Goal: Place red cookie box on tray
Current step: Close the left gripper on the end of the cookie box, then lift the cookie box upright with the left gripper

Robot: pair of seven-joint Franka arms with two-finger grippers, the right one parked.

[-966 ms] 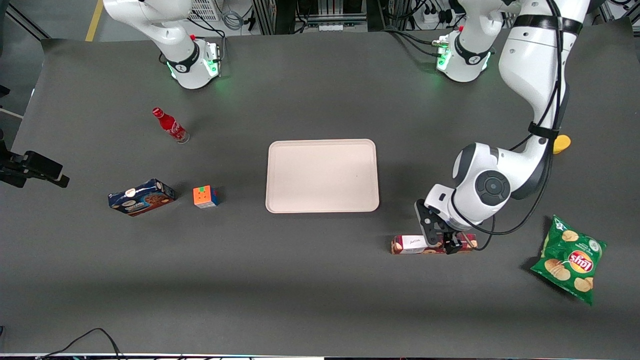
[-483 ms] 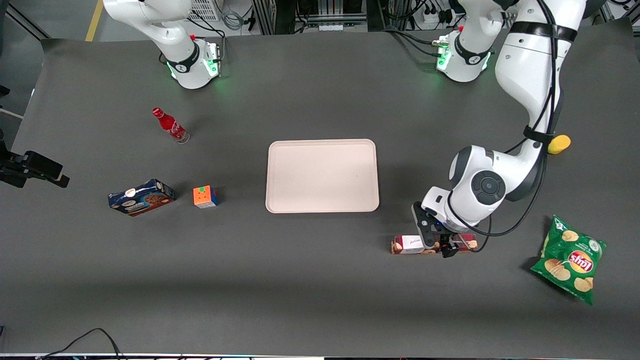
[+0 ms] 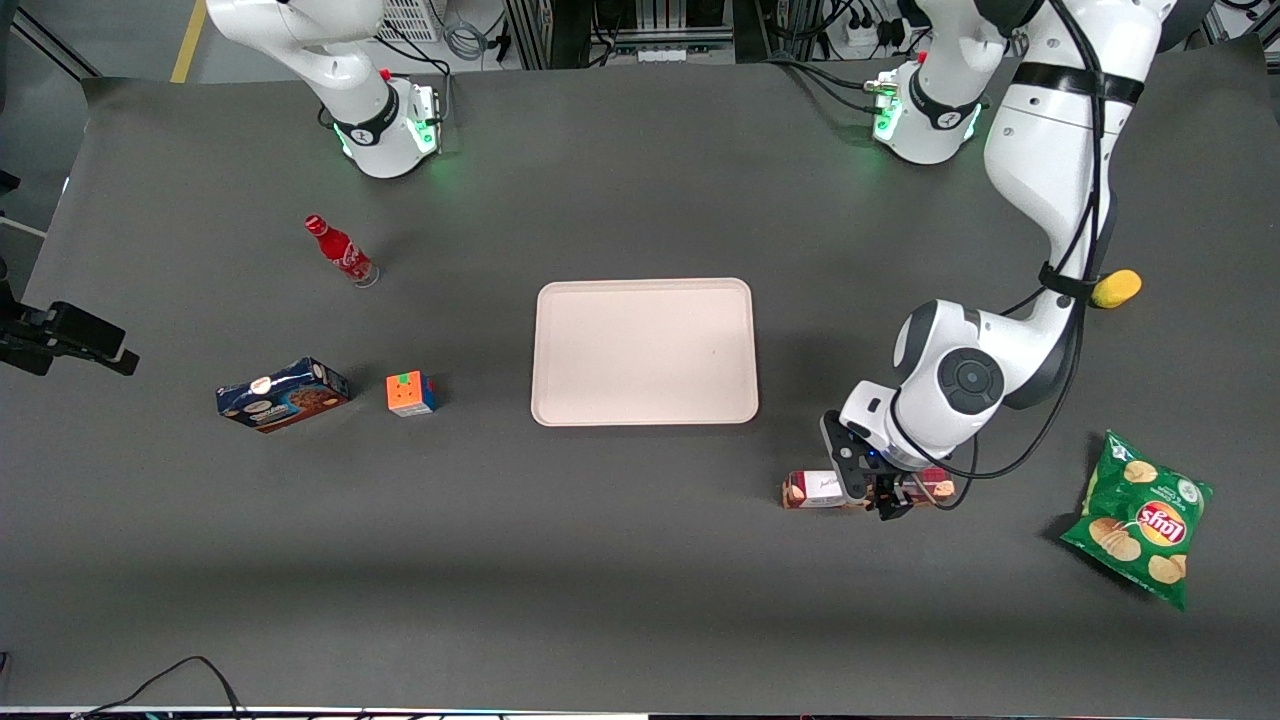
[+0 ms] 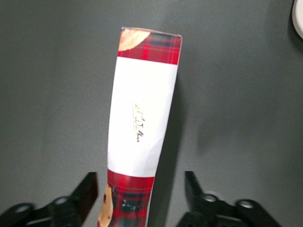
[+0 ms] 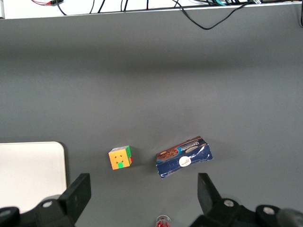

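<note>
Open tool (image 4: 141, 198) astride half-hidden red cookie box (image 4: 142, 118)

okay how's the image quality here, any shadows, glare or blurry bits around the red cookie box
Front view: even overhead light, no glare; the arm casts a soft shadow between the tray and the red cookie box. Left wrist view: the red cookie box is sharp with a dark shadow along one long side; the pincer is open astride the box, its fingers close and slightly soft.

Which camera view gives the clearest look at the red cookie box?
The left wrist view: the red cookie box fills it, between the open claw fingers. In the front view the box is small and partly covered by the claw. The right wrist view misses it.
</note>
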